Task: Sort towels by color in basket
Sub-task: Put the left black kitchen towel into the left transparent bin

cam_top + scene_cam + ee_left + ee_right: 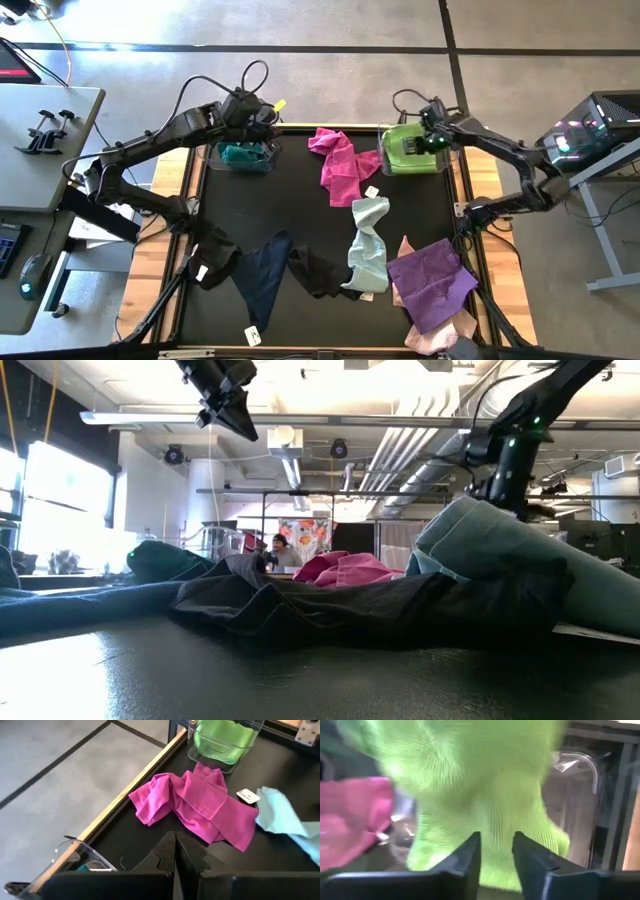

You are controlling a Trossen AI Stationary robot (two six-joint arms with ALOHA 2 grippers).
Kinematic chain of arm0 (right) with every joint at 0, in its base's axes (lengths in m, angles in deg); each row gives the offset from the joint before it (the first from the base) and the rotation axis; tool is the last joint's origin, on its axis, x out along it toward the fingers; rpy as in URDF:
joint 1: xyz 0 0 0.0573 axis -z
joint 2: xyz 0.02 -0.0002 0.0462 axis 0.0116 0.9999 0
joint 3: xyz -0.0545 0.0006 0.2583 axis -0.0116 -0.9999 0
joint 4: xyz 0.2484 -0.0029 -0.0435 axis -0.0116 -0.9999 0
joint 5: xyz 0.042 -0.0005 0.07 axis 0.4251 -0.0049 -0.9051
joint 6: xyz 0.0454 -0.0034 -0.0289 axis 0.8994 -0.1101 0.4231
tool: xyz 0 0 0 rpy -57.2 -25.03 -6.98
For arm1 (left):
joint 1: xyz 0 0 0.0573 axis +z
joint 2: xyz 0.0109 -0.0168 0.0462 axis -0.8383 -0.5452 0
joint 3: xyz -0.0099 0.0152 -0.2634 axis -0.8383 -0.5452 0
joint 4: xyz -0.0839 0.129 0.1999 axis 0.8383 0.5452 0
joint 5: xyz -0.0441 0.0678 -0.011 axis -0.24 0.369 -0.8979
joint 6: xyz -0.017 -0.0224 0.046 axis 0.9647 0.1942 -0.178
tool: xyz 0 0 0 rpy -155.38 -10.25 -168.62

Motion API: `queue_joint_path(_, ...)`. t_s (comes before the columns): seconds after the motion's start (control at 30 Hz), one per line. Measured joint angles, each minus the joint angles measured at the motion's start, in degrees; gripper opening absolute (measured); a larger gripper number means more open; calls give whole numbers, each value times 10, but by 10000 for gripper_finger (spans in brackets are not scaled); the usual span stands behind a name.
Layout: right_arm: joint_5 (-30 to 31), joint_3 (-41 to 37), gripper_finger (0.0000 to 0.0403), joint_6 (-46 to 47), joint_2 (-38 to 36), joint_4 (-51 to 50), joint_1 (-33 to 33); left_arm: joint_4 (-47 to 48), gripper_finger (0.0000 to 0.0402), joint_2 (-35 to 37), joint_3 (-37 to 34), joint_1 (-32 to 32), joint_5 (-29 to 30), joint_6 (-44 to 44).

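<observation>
My left gripper (262,118) (175,851) is shut and empty, raised over the clear left basket (245,155), which has a teal towel (240,153) in it. My right gripper (428,140) (496,851) is open just above the lime towel (485,795), which lies in the clear right basket (412,150). A magenta towel (340,165) lies crumpled between the baskets. Mint (370,245), purple (432,285), pale pink (432,338), navy (262,280) and two black towels (213,258) (320,272) lie on the near half of the table. My right gripper's open fingers (470,860) stand close over the lime towel from above. The green cloth shows through the gap between them. I cannot tell whether they touch it.
The black table top (300,215) has wooden rails on its left and right edges (190,200). A white tag (372,191) lies by the mint towel. A grey side table (40,130) stands at the left, and equipment (600,130) at the right.
</observation>
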Motion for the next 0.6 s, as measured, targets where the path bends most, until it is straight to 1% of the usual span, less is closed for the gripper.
queue_joint_path(0.13, -30, 0, 178, 37, -60, -17, -13, 0, 0, 0, 0, 0, 0, -30)
queue_joint_path(0.2, -33, 0, 193, 66, -92, -19, -34, 0, 0, 0, 0, 0, 0, -42)
queue_joint_path(0.27, -28, 0, 199, 86, -120, -12, -67, 0, 0, 0, 0, 0, 0, -51)
queue_joint_path(0.4, 13, 0, 201, 121, -162, -10, -149, 0, 0, 0, 0, 0, -5, -54)
queue_joint_path(0.6, 94, 0, 201, 193, -172, -6, -288, 0, 0, 0, 0, -2, -62, -50)
